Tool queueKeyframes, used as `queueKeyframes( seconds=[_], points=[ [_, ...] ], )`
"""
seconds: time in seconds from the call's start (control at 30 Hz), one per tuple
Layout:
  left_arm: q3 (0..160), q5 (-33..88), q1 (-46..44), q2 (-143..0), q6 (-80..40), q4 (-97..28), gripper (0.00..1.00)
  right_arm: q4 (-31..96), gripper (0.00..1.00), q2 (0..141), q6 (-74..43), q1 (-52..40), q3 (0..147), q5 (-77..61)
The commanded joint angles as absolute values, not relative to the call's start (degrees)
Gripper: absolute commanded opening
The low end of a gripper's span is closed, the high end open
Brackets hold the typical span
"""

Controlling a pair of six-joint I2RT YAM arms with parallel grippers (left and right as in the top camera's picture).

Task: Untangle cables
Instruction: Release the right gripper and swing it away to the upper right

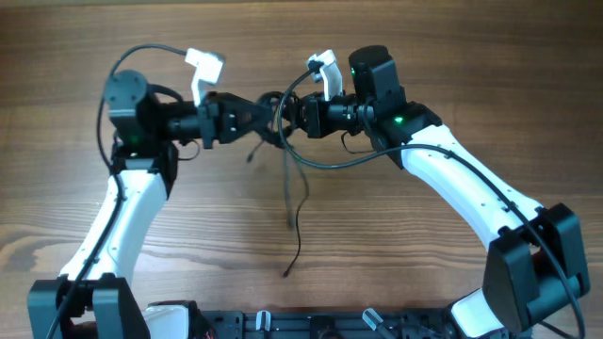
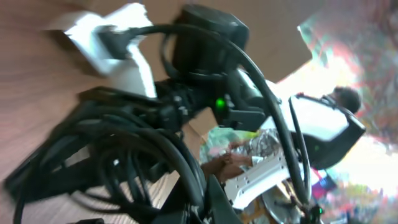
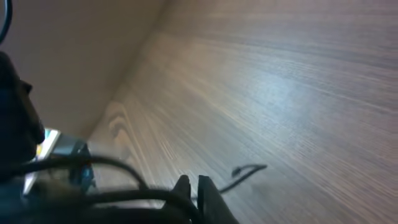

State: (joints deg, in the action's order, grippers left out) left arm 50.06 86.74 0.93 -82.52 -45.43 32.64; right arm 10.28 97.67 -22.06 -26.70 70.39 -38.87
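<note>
Though loose below, cables (image 1: 285, 188) obscured between closed fingers (image 1: 252, 115).

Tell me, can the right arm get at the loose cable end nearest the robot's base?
Probably yes: the cable end hangs in the air below the held bundle. The right gripper, now shut, would have to open and draw back toward it.

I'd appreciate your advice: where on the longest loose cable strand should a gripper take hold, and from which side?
Its lower stretch near the free end, from the side: there the longest strand appears to hang alone in the air, clear of the tangle.
</note>
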Motion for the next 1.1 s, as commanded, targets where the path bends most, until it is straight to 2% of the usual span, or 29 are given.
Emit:
queueKeyframes(
  seconds=[0.0,0.13,0.33,0.67,0.83,0.87,0.9,0.93,1.03,1.07],
  points=[
    [51.7,90.4,6.8,-80.2,-49.1,35.0,0.04,13.1,0.04,100.0,-24.4,-23.2,68.6,-22.5],
    [51.7,90.4,10.4,-80.2,-60.4,34.9,0.04,11.7,0.04,100.0,-23.9,-17.1,68.6,-10.0],
    [51.7,90.4,9.6,-80.2,-62.0,34.9,0.04,9.3,0.04,100.0,-23.9,-8.9,68.6,-1.8],
    [51.7,90.4,9.5,-80.2,-61.6,34.9,0.04,8.3,0.04,100.0,-24.0,-0.3,68.6,-1.5],
    [51.6,90.4,7.7,-80.3,-56.4,31.7,0.04,10.3,0.05,99.9,-24.0,1.0,68.6,-5.2],
    [51.6,90.3,7.2,-80.3,-55.3,30.5,0.04,11.4,0.14,99.7,-24.0,1.0,68.6,-8.5],
    [51.6,90.3,6.8,-80.3,-54.1,29.6,0.04,12.6,0.45,99.7,-24.0,1.0,68.6,-12.8],
    [51.6,90.4,6.4,-80.3,-53.1,29.2,0.04,13.7,0.57,99.7,-24.0,1.0,68.6,-18.4],
    [51.7,89.8,5.8,-80.3,-51.3,29.3,0.04,16.2,0.72,99.8,-24.0,0.9,68.6,-40.5],
    [51.7,90.0,5.8,-80.3,-49.8,29.3,0.04,16.4,0.73,99.8,-24.0,0.7,68.6,-48.0]
  ],
)
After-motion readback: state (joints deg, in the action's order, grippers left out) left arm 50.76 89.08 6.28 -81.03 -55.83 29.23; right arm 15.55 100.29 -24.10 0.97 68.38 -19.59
